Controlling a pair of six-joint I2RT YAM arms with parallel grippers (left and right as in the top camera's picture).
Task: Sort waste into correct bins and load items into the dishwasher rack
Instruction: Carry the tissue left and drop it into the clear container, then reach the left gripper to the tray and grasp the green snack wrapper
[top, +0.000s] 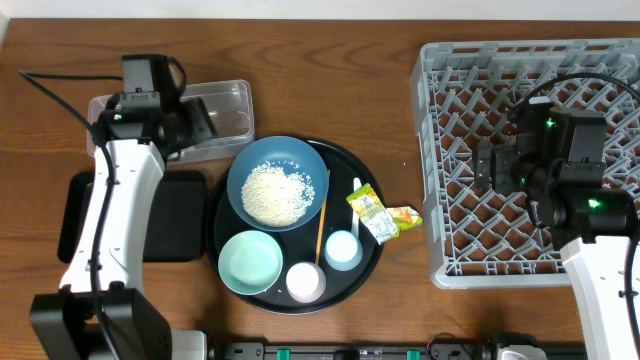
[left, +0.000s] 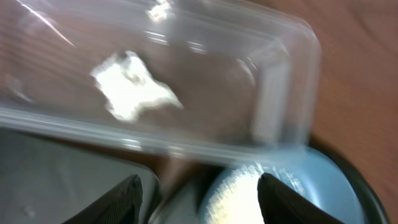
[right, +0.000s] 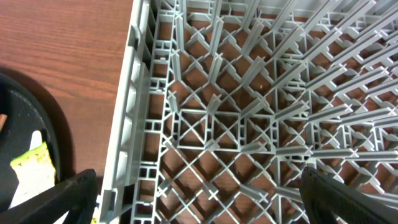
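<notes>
A white scrap lies inside the clear tub at the back left. My left gripper hovers at the tub's near edge, open, with nothing between its fingers. On the round black tray stand the dark-blue bowl heaped with rice, the mint bowl, a pink cup and a light-blue cup. A wooden stick lies beside the bowl. The snack wrapper rests on the tray's right rim. My right gripper hangs open over the grey rack.
A shallow black rectangular tray lies left of the round tray, partly under my left arm. A white utensil rests near the wrapper. In the right wrist view the rack's left wall and upright pegs fill the frame.
</notes>
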